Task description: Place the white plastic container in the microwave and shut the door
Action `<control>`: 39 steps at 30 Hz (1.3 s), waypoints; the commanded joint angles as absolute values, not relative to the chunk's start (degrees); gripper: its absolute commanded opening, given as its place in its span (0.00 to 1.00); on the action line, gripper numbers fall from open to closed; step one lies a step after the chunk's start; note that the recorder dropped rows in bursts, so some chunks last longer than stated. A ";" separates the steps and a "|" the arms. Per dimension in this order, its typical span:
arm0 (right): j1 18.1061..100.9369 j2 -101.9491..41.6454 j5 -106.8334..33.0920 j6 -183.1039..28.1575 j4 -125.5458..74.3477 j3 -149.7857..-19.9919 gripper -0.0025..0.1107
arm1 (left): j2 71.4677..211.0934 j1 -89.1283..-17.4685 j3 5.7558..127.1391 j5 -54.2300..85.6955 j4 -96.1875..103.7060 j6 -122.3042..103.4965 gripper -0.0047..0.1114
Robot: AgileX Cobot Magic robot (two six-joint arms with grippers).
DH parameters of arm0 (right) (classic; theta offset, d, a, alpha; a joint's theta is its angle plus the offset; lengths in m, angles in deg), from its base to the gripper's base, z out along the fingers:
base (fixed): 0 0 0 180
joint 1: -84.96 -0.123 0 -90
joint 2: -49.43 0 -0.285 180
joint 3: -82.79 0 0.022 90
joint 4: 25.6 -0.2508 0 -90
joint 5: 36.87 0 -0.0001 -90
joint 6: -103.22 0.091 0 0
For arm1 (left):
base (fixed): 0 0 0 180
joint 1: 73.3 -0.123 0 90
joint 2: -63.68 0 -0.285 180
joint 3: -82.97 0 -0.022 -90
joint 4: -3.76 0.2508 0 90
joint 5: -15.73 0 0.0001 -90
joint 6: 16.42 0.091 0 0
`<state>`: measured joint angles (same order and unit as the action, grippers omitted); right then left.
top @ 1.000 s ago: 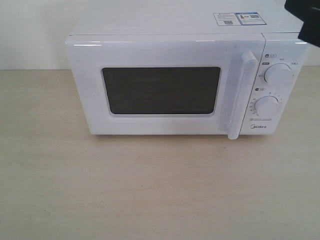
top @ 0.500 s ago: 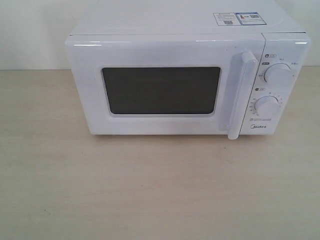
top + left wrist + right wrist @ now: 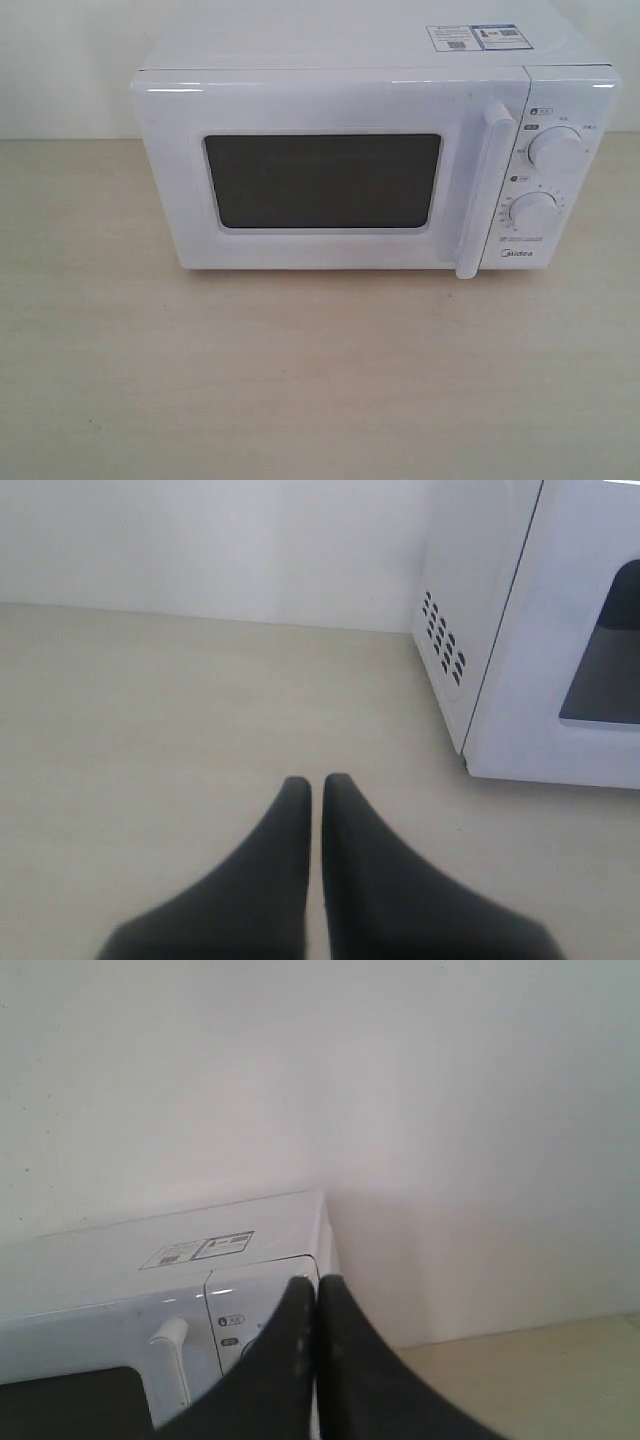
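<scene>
Zero sign of the white plastic container. It's not on the counter (image 3: 300, 380) in any view, and the window in the door (image 3: 320, 180) is too dark to see through. We can't tell whether it's already inside the microwave (image 3: 360, 100) or just off-frame.

The door sits flush and fully shut. If the container is inside, we'd call the task done. If not, the door has to come open first.

Both pairs of fingers are out of the exterior view.
- The left fingers (image 3: 285, 840) are pressed together and hold nothing. They're low over bare counter off the microwave's left side, with the vent slots (image 3: 443, 640) in sight.
- The right fingers (image 3: 345, 1360) are also pressed together and empty. They're raised above and off the control-panel end, out in front of the microwave.

The relation that matters is the handle (image 3: 480, 190). Its long axis is vertical, and it runs down the door's right edge just beside the two knobs (image 3: 556, 150). The right arm is the nearer one, so in our judgement any pull on the door is a right-arm job. The door would then swing out toward the left arm's side, so the left fingers need to stay clear of that arc.

Around it there are only the stickers (image 3: 478, 37) on top of the microwave. We see nothing on the counter in front to block the door swing.
</scene>
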<state>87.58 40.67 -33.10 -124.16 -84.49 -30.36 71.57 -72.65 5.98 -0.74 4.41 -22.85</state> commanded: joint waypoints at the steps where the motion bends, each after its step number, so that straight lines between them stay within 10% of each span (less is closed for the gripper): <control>1: 87.84 41.65 -35.37 -124.12 -84.24 -29.65 0.02 | 71.47 -72.88 5.76 -0.95 4.81 -23.30 0.08; 39: 87.84 41.65 -24.59 -65.66 -25.60 -21.76 0.02 | 71.47 -72.88 5.76 -0.95 4.81 -23.30 0.08</control>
<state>87.71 41.32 -25.58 -64.59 -26.20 -22.53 71.57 -72.65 5.98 -0.74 4.41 -22.85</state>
